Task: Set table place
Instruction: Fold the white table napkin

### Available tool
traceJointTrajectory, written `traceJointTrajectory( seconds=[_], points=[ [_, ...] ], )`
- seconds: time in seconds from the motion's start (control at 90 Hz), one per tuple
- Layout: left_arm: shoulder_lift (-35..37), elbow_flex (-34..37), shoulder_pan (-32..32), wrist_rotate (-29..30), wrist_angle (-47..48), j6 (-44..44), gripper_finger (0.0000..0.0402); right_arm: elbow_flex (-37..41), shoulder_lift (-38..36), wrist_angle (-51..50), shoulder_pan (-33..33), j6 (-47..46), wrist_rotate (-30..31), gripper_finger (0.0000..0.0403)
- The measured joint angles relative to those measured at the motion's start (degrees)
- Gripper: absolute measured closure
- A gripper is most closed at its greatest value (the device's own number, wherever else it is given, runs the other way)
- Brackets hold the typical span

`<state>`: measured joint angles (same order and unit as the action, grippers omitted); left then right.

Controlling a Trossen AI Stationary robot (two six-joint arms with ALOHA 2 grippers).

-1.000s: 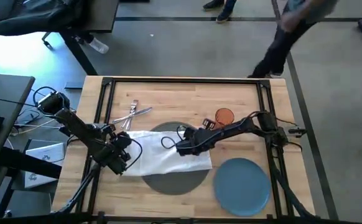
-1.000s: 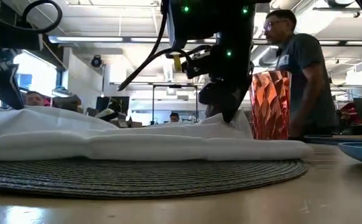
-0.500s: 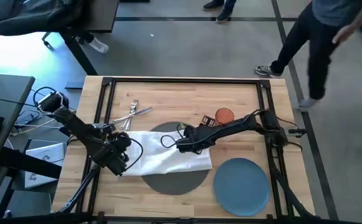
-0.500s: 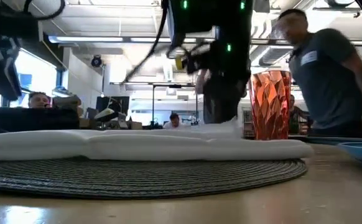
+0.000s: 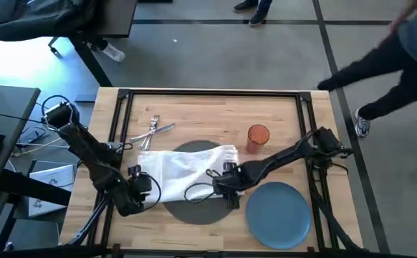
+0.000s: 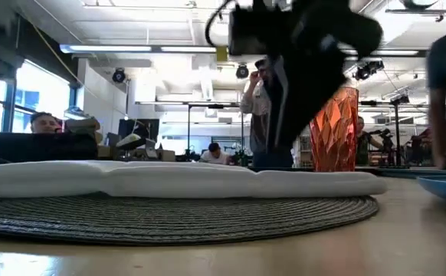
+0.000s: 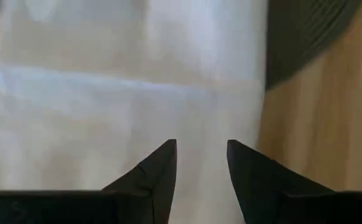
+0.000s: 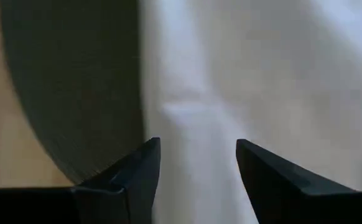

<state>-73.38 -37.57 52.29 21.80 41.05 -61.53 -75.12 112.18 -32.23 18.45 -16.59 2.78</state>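
Left gripper point(image 5: 138, 188): over the near-left part of the table point(image 5: 194, 107), at the left end of the cloth point(image 5: 183, 172); jaws apart with a narrow gap, nothing between them, tips just above the cloth's edge, likely placed to pinch that end.
Forks point(image 5: 153, 133): lying loose toward the far-left corner, apart from everything else, not yet set.
Cloth: white, folded into a long strip lying flat across the mat point(image 5: 201, 208), its left end hanging past the mat onto the wood; it covers the spot where a plate would go, so it probably has to shift aside.
Mat: dark, round, woven, mid-table toward the near edge, mostly hidden under the cloth.
Right gripper point(image 5: 226, 190): low over the near-right corner of the cloth, where cloth meets bare mat; jaws open at a moderate width and empty, aimed at the cloth's edge.
Cup point(image 5: 258, 136): orange, upright, beyond the mat toward the far-right, clear of the arms.
Plate point(image 5: 280, 211): blue, at the near-right corner, just beside the mat, waiting for it to clear.
Person point(image 5: 395, 64): walking on the floor beyond the far-right corner.
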Motion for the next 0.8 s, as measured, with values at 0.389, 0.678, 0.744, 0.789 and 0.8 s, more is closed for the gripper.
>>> traceJointTrajectory(
  seconds=[0.389, 0.678, 0.744, 0.789, 0.8],
  points=[
    [0.02, 9.76, 5.77, -5.12, -10.22, -11.26, 0.0274, 6.37, -0.35, -0.29, 2.74, -4.79, 2.67, 0.0215],
    [1.16, 6.36, 8.67, -4.11, -2.64, -14.50, 0.0274, 2.64, -0.31, -5.03, 3.25, -6.13, 1.97, 0.0220],
    [1.92, 2.84, 8.37, -2.21, -1.99, -13.27, 0.0274, -0.11, -1.07, -6.00, 3.19, -5.19, 1.93, 0.0220],
    [2.31, 1.12, 8.33, 0.14, -1.82, -11.73, 0.0274, -1.65, -1.86, -6.13, 3.05, -4.25, 1.91, 0.0220],
    [2.33, 0.81, 8.33, 0.80, -1.84, -11.29, 0.0274, -1.91, -2.03, -6.17, 3.05, -4.03, 1.93, 0.0220]
  ],
)
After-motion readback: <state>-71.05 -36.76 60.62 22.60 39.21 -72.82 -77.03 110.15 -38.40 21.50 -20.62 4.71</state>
